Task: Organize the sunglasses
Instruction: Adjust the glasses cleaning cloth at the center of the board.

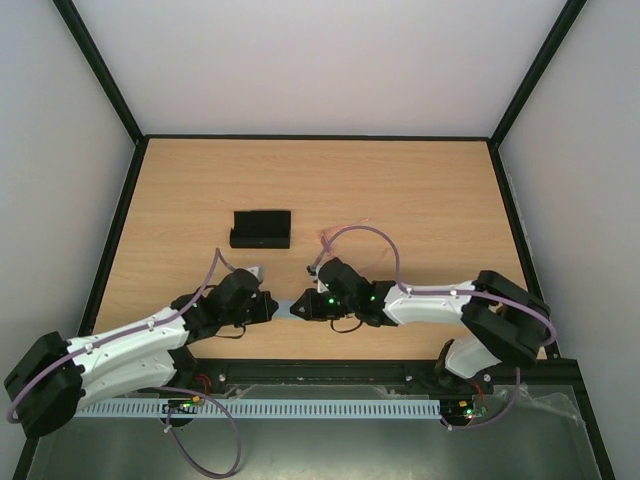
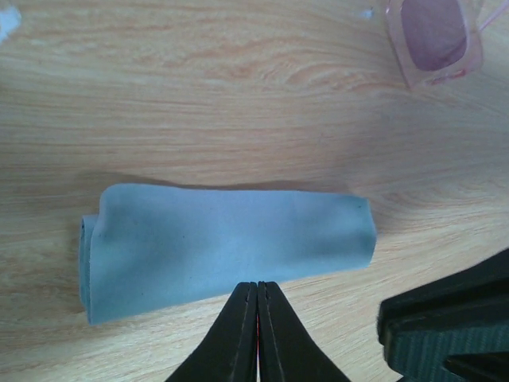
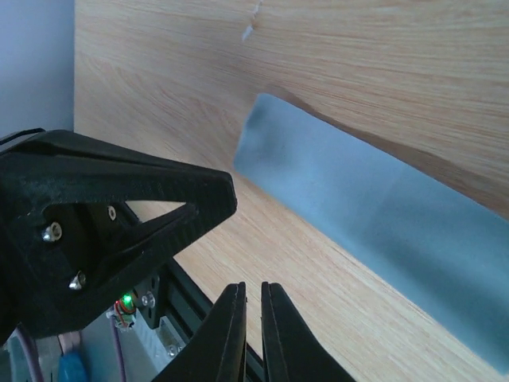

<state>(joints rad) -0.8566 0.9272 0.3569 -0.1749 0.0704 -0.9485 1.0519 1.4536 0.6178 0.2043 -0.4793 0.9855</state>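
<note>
Sunglasses (image 2: 436,36): pink pair lying flat on the table beyond the cloth, apart from it; your left wrist view catches only one lens and a bit of frame at its top right corner; neither gripper touches them.
Left gripper (image 2: 258,285): fingers pressed fully together, tips right at the near edge of the folded light blue cloth (image 2: 231,247); you cannot tell from here whether any fold is pinched.
Right gripper (image 3: 253,288): fingers drawn nearly together with a sliver of gap and nothing between them; it hangs over bare wood just beside the cloth, nose to nose with your left gripper.
Black case (image 1: 261,229): farther back on the table, well apart from both grippers.
Risk, collision: the two grippers sit very near each other; any inward move by you could knock them together.
Risk, cloth: closed tips pushed forward would likely shove or unroll the cloth rather than lift it; smooth wood gives it little hold.
Risk, glasses: thin frame and slim arms would probably bend or skid under a hard or off-centre pinch; the right arm's purple cable (image 1: 365,229) loops near them and might snag.
Surface: light wood-grain table (image 1: 430,190), smooth; black rail (image 1: 400,372) along the near edge.
Room: pale plain walls (image 1: 300,60) with black corner struts (image 1: 100,68) closing in three sides.
</note>
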